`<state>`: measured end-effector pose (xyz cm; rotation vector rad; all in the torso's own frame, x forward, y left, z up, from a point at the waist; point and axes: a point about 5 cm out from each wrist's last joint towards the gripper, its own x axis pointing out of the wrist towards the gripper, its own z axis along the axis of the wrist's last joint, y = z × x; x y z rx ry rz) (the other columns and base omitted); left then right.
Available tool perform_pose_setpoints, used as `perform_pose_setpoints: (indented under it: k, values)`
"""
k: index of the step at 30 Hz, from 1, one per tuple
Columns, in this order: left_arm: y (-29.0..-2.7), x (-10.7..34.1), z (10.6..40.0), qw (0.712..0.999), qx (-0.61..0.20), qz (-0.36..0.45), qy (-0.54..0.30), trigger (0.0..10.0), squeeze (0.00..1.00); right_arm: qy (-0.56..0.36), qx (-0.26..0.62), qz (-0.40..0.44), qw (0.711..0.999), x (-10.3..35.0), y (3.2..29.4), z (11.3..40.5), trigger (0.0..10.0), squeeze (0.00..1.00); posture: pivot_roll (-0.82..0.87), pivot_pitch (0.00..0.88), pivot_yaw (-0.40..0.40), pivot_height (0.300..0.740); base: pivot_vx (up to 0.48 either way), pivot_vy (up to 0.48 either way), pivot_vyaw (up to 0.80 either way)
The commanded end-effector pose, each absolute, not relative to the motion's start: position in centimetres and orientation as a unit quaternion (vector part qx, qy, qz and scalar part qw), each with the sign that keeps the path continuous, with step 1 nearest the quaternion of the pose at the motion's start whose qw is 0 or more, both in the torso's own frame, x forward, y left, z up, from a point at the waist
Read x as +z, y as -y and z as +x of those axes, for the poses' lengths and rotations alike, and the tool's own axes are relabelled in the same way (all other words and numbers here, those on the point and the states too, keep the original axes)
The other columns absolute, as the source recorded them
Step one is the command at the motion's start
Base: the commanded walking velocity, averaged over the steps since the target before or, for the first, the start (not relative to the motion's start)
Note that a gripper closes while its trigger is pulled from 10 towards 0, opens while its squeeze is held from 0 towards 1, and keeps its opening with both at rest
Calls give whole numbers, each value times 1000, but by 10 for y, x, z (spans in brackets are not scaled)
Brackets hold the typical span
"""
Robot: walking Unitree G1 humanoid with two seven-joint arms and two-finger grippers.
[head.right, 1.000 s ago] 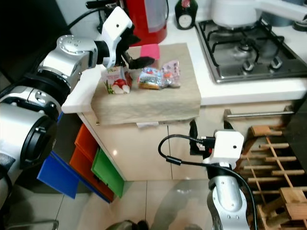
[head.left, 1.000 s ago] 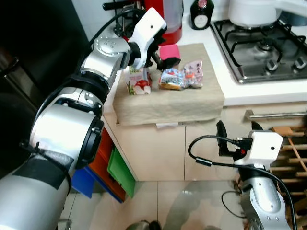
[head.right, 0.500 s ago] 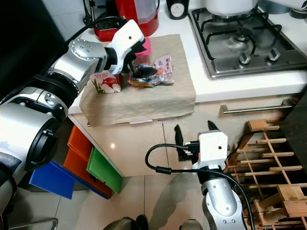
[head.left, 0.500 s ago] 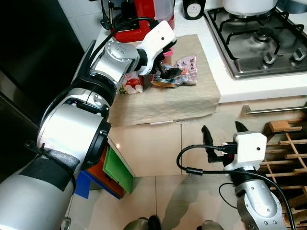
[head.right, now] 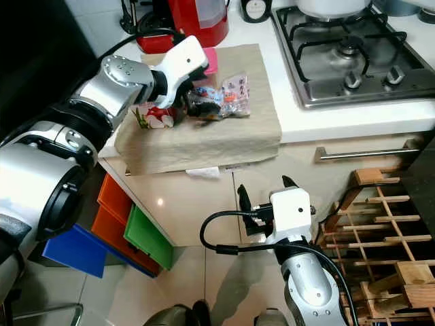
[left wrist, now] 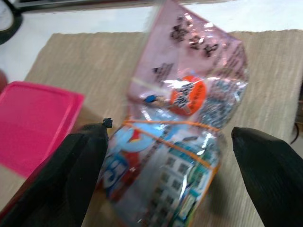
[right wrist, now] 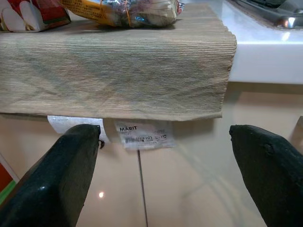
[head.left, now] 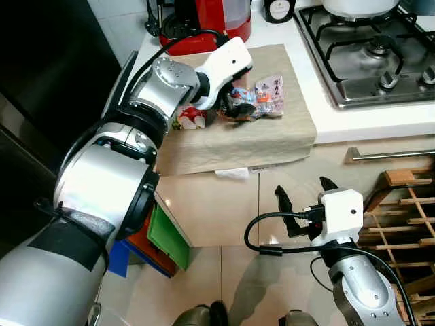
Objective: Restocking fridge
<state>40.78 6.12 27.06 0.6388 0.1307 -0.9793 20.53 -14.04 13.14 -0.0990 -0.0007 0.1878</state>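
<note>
Left claw [left wrist: 165, 142] wide, straddling snack packet [left wrist: 182, 137] on cloth-covered surface [head.left: 272, 146]; probably not yet gripped. Right claw [head.left: 304, 197] wide, idle below. Carton [head.left: 187, 121] also unstocked. Task barely begun.

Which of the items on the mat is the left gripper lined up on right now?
The clear snack packet: the left gripper has its jaws open on either side of it. The pink box and red-and-white carton sit off to the side.
</note>
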Motion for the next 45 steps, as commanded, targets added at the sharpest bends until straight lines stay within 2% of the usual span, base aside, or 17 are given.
perform_pose_setpoints:
  k: [1, 7, 12, 14, 16, 18, 24, 28, 29, 31, 32, 33, 40, 45]
  values:
    - [-65, 266, 408, 828, -460, 309, -80, 10000, 0, 5, 99, -45, 994, 135, 136, 204, 10000, 0, -227, 114, 202, 740, 0, 0, 0]
    - [-58, 251, 407, 828, -457, 310, -100, 10000, 0, 4, 107, -50, 993, 136, 138, 207, 10000, 0, -241, 98, 183, 740, 0, 0, 0]
    - [-57, 244, 408, 850, -424, 293, -108, 10000, 0, 0, 108, -54, 993, 135, 141, 205, 10000, 0, -246, 96, 178, 740, 0, 0, 0]
    - [-58, 245, 411, 870, -397, 273, -102, 10000, 0, -2, 108, -54, 993, 135, 142, 203, 10000, 0, -252, 100, 171, 740, 0, 0, 0]
    - [-60, 251, 415, 915, -349, 184, -89, 10000, 0, -6, 109, -53, 993, 135, 142, 201, 10000, 0, -256, 108, 162, 740, 0, 0, 0]
    - [-63, 251, 416, 929, -326, 153, -89, 10000, 0, -12, 113, -53, 992, 133, 141, 199, 10000, 0, -259, 112, 156, 740, 0, 0, 0]
    - [-63, 243, 416, 925, -325, 171, -100, 10000, 0, -24, 124, -56, 990, 131, 142, 193, 10000, 0, -270, 116, 126, 740, 0, 0, 0]
    - [-61, 235, 413, 907, -345, 213, -114, 10000, 0, -28, 131, -63, 989, 132, 146, 195, 10000, 0, -273, 116, 108, 740, 0, 0, 0]
    - [-60, 234, 413, 904, -348, 221, -116, 9176, 0, -28, 131, -63, 989, 133, 147, 196, 10000, 0, -272, 116, 107, 740, 0, 0, 0]
    - [-60, 233, 412, 902, -349, 225, -117, 9176, 0, -28, 131, -63, 989, 133, 147, 196, 10000, 0, -270, 115, 105, 740, 0, 0, 0]
    - [-60, 231, 412, 895, -357, 241, -120, 4196, 0, -28, 131, -63, 989, 132, 147, 196, 10000, 0, -270, 115, 105, 740, 0, 0, 0]
    - [-60, 230, 411, 888, -363, 253, -124, 0, 0, -29, 133, -62, 989, 132, 145, 196, 10000, 0, -268, 116, 105, 740, 0, 0, 0]
    - [-57, 224, 408, 860, -384, 307, -137, 0, 0, -33, 135, -58, 989, 129, 143, 197, 10000, 0, -265, 112, 114, 740, 0, 0, 0]
    - [-51, 228, 408, 857, -389, 315, -119, 0, 0, -33, 130, -57, 989, 129, 144, 197, 10000, 0, -268, 108, 119, 740, 0, 0, 0]
